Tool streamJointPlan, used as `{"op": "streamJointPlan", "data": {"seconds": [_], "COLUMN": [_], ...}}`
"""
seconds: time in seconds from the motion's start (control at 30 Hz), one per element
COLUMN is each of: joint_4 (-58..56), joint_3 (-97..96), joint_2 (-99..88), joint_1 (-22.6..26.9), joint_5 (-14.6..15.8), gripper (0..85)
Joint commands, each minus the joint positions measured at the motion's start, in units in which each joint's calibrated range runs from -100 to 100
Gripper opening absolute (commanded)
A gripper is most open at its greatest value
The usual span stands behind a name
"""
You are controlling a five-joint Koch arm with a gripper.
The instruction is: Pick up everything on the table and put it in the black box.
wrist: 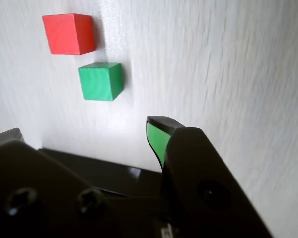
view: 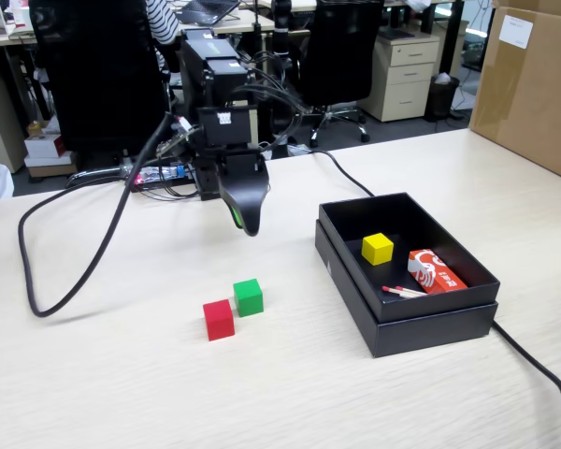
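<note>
Matte black box [view: 421,323]; 2 cubes outside.

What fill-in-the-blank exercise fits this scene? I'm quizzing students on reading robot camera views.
1. The cube inside the black box is ____.
2. In the fixed view, the red cube sits on the table just left of the ____ cube.
3. The claw hangs above the table, holding ____.
4. The printed packet lies inside the ____.

Missing words: yellow; green; nothing; black box
</note>
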Motion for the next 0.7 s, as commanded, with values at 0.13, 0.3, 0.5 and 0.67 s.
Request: {"op": "streamJointPlan", "data": {"seconds": [0.13,0.3,0.5,0.67], "joint_4": [1.9,1.9,1.9,1.8], "joint_3": [11.3,13.9,14.3,16.3], "joint_2": [9.8,16.0,20.7,25.0], "joint_1": [-0.2,-0.6,-0.8,-0.9], "joint_5": [-0.6,-0.6,-0.6,-0.6], "gripper": [48.8,48.9,48.9,48.8]}}
